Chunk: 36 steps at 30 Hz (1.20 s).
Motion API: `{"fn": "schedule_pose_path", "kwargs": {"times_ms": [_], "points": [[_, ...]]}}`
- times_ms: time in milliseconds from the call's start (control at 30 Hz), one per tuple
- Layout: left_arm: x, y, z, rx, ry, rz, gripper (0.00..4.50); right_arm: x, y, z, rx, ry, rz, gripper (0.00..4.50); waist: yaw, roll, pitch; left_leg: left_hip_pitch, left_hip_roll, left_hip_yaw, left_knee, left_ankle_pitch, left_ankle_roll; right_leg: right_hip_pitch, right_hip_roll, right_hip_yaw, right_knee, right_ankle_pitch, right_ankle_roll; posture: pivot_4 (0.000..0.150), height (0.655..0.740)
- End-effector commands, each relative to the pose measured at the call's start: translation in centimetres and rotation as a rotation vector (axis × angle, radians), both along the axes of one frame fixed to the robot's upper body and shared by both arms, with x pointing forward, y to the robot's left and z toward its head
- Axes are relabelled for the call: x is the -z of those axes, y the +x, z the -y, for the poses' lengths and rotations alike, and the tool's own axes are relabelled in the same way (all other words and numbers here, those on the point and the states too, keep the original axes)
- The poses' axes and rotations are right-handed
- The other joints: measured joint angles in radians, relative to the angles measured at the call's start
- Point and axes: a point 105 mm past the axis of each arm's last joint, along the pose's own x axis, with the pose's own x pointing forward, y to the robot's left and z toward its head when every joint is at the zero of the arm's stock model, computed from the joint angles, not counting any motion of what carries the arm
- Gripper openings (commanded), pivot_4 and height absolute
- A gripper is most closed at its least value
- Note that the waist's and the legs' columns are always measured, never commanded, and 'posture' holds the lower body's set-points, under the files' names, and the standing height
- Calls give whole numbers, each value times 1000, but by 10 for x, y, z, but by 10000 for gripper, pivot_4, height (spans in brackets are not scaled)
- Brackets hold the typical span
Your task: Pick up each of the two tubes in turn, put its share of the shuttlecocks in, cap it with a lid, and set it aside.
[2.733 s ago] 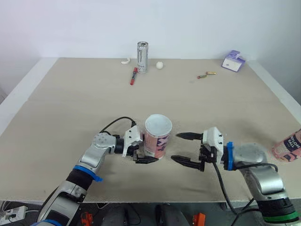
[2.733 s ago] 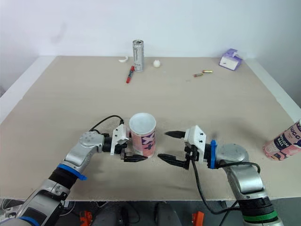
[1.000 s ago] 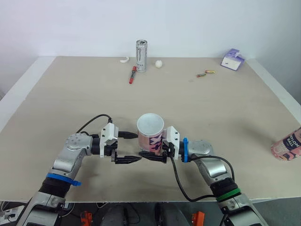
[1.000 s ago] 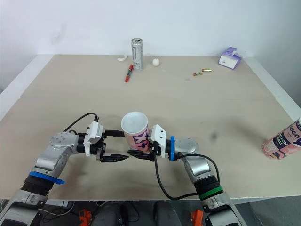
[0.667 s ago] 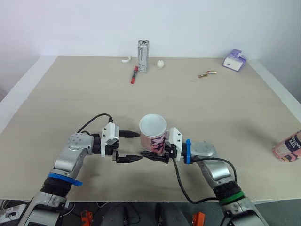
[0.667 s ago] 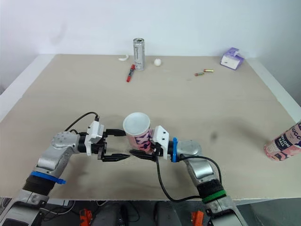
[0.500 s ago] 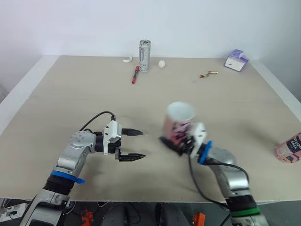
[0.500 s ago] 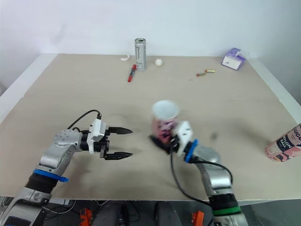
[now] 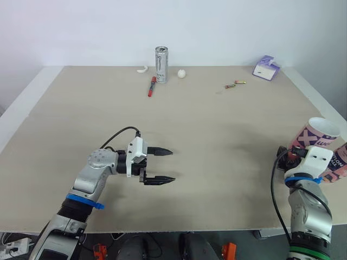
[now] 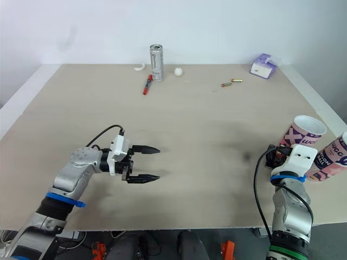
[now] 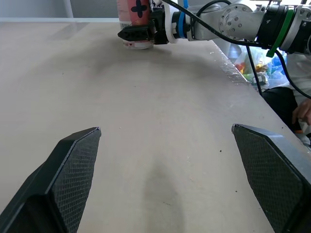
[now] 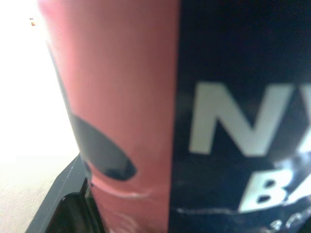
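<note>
One tube (image 9: 317, 137) inside right pincer (image 11: 137, 35)

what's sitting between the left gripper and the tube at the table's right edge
Nothing visible. The open left gripper faces the tube across the table; the right gripper grips that tube at its base, beside the second tube.
</note>
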Motion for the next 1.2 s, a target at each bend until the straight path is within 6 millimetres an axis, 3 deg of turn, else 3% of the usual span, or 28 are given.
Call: {"fn": "schedule_pose_path", "kwargs": {"times_ms": [33, 233, 433, 467, 533, 567, 767, 1200], "points": [[-11, -3, 4, 20, -17, 41, 45000, -7, 3, 6, 27, 12, 41, 33544, 0, 0, 0, 0, 0, 1, 0, 0, 0, 0, 0, 1, 0, 1, 1, 1500, 7400], [-12, -2, 4, 13, -14, 40, 45000, -13, 14, -5, -38, -4, 55, 33544, -1, 0, 0, 1, 0, 1, 1, 0, 0, 0, 1, 3, 0, 1, 1, 1500, 7400], [-13, -1, 5, 6, -15, 39, 45000, -2, 18, -7, -62, 37, 21, 33544, 0, 0, 0, 1, 0, 1, 0, 0, 1, 0, 1, 2, 0, 1, 1, 1500, 7400], [-13, -1, 5, 5, -15, 38, 45000, 1, 19, -9, -73, 47, 11, 38519, 0, 0, 0, 1, 0, 1, 0, 0, 1, 0, 1, 2, 0, 1, 1, 1500, 7400], [-13, -1, 5, 4, -14, 36, 45000, 5, 17, -8, -75, 44, -9, 43587, -1, 0, 0, 1, 0, 1, 0, 0, 1, 0, 1, 3, 0, 1, 1, 1500, 7400], [-13, -1, 6, 4, -14, 35, 45000, 6, 15, -8, -73, 44, -20, 43587, -1, 0, 0, 1, 0, 1, 0, 0, 1, 0, 1, 3, 0, 1, 1, 1500, 7400], [-13, -3, 8, 7, -14, 29, 45000, 5, 3, -13, -76, 26, -36, 43587, 1, 1, -1, 0, 0, 1, 0, 1, 1, 0, 1, 2, 0, 1, 1, 1500, 7400], [-12, 0, 7, 9, -3, 25, 45000, -3, -46, -45, -131, 32, -88, 43587, 2, 2, -1, 0, 0, 0, 0, 0, 2, 0, 1, 2, 0, -1, 2, 1500, 7400]]}}
